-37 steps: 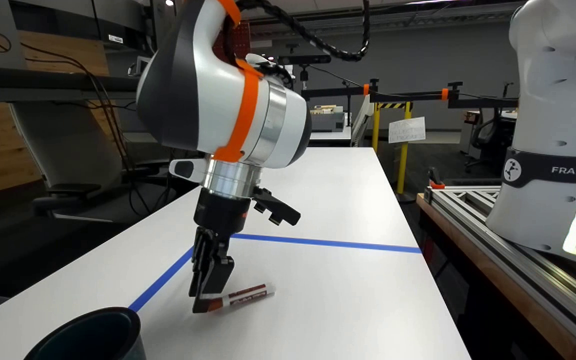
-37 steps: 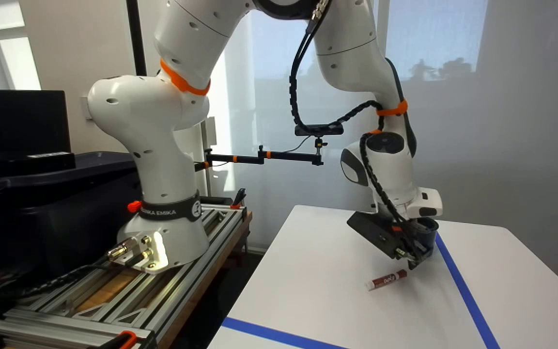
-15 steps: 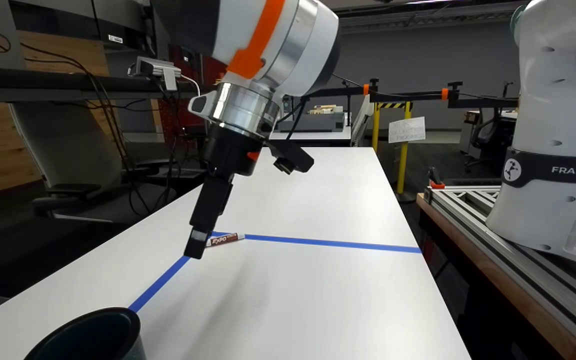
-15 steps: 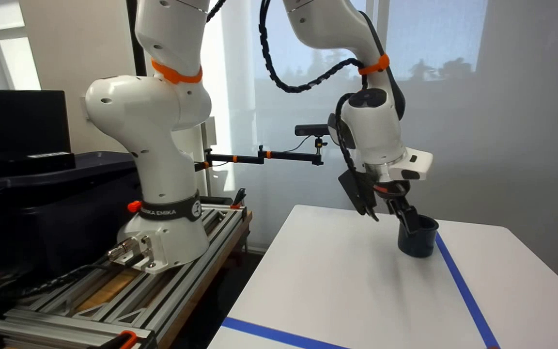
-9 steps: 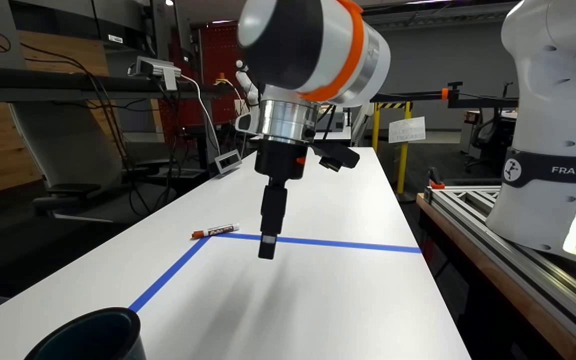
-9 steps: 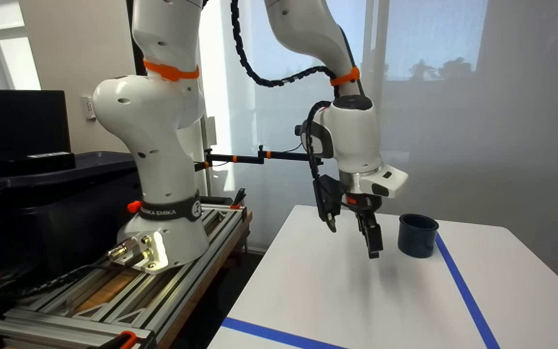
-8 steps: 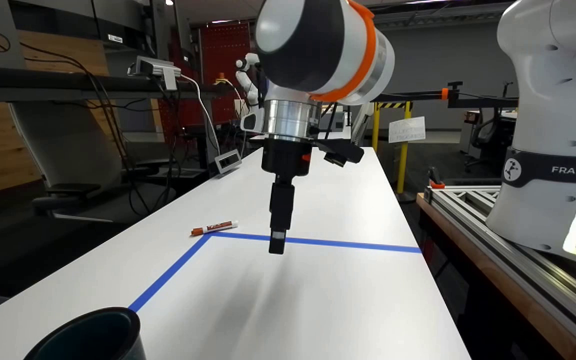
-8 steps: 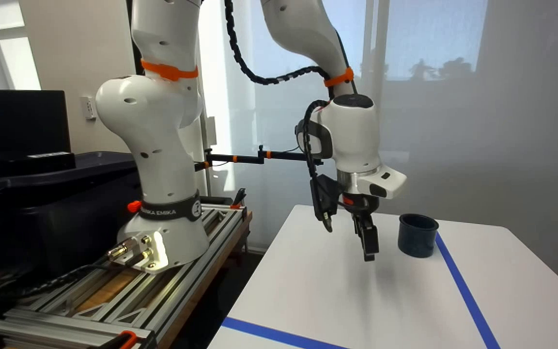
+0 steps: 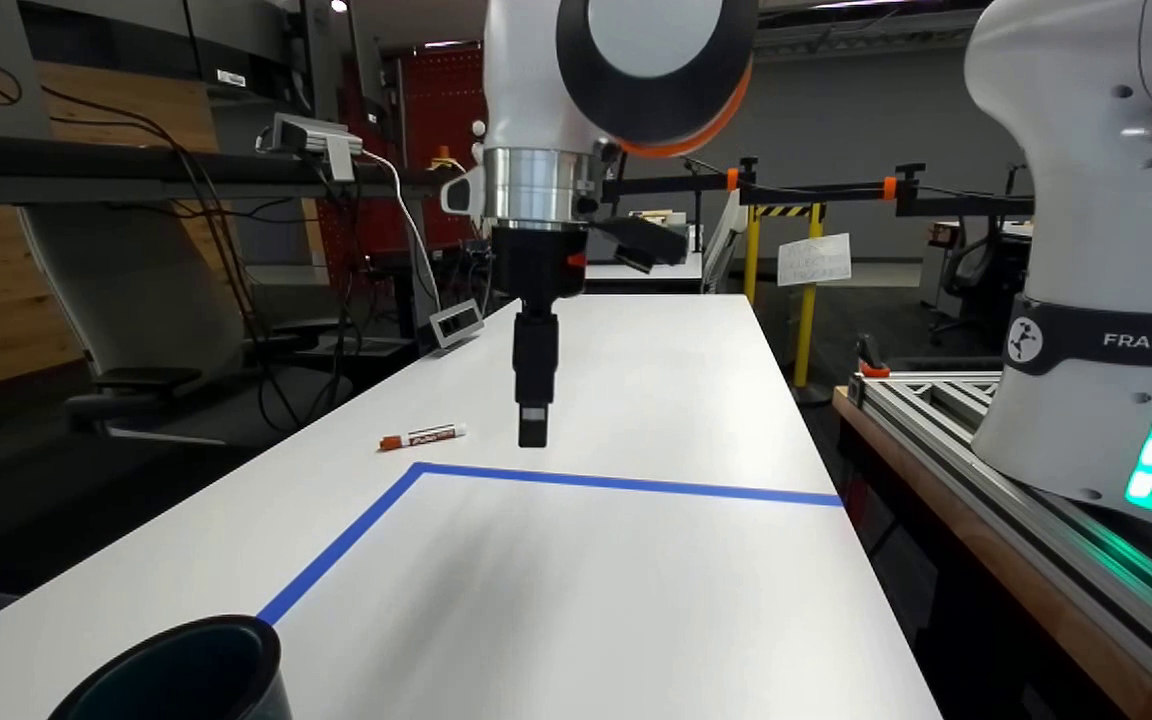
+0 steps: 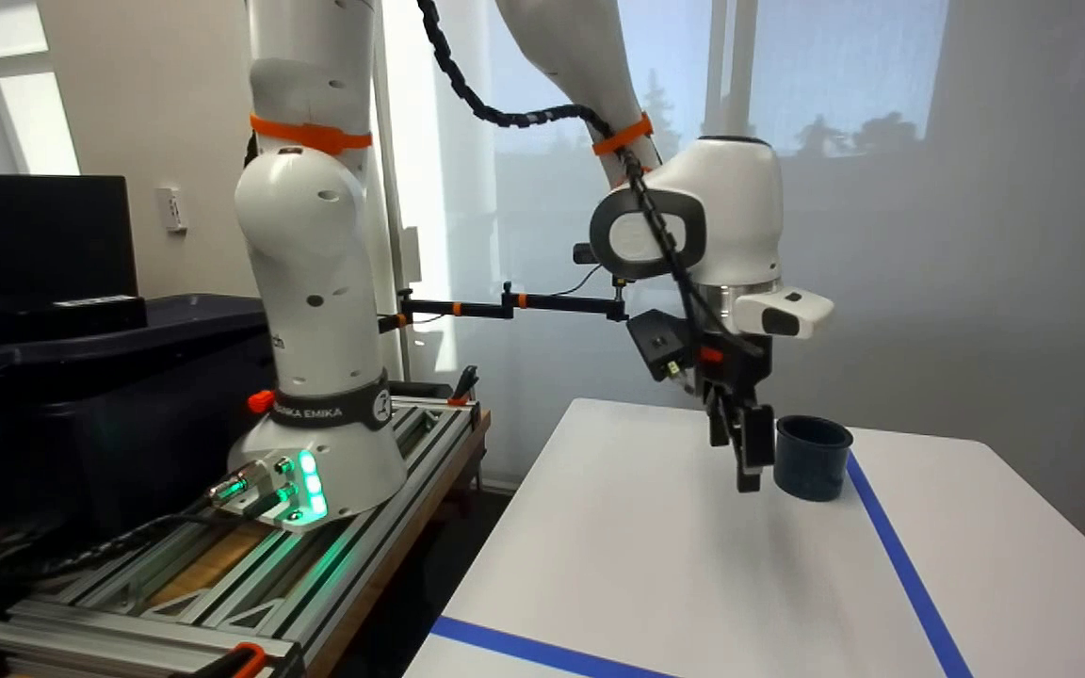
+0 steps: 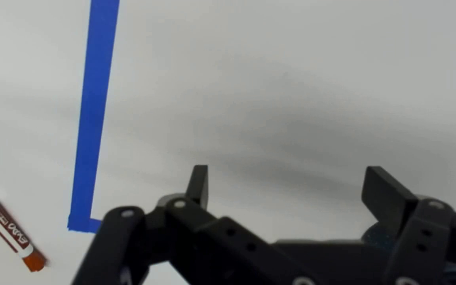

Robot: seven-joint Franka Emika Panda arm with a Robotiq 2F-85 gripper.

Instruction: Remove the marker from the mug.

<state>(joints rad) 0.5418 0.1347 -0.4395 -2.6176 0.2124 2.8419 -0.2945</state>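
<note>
Marker (image 11: 9, 232) apart from gripper (image 11: 286, 180), seemingly lower.

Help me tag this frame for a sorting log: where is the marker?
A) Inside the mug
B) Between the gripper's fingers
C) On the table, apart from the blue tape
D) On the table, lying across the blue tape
C: the wrist view shows the marker lying on the table, with a gap between it and the blue tape.
</note>
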